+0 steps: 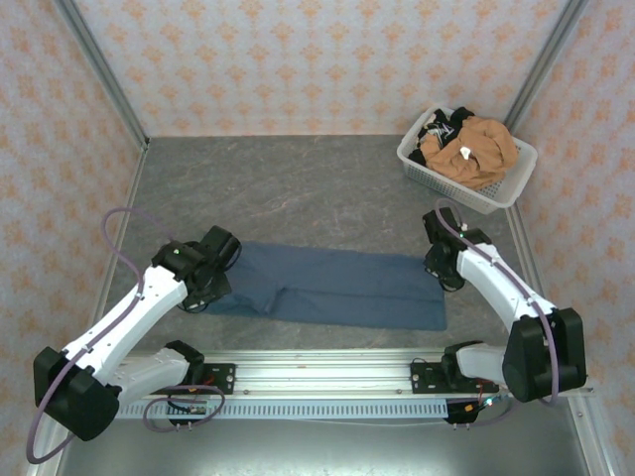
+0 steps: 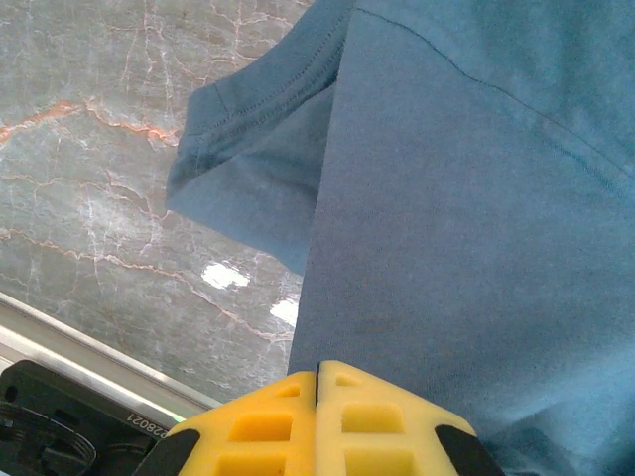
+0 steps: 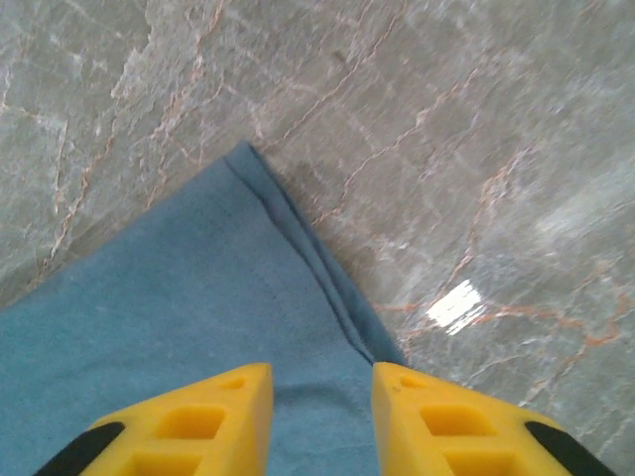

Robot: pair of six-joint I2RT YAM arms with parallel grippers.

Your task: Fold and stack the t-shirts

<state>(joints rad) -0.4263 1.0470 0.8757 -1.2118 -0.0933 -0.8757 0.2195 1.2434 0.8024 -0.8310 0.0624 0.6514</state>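
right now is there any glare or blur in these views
left wrist: two white glare spots on the table beside the shirt, cloth seams sharp; right wrist: one glare spot on the table, whole frame slightly soft; top external: even light, no glare, shirt edges clear

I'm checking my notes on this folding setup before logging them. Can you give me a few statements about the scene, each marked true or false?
1. The slate-blue t-shirt lies spread on the table between the two arms. True.
2. The left claw is wide open. False: its fingers are pressed together at the shirt's edge.
3. The right claw has its fingers apart above a corner of the blue shirt. True.
4. The orange-tan shirt lies on the table beside the basket. False: it sits inside the basket, in the far right corner.
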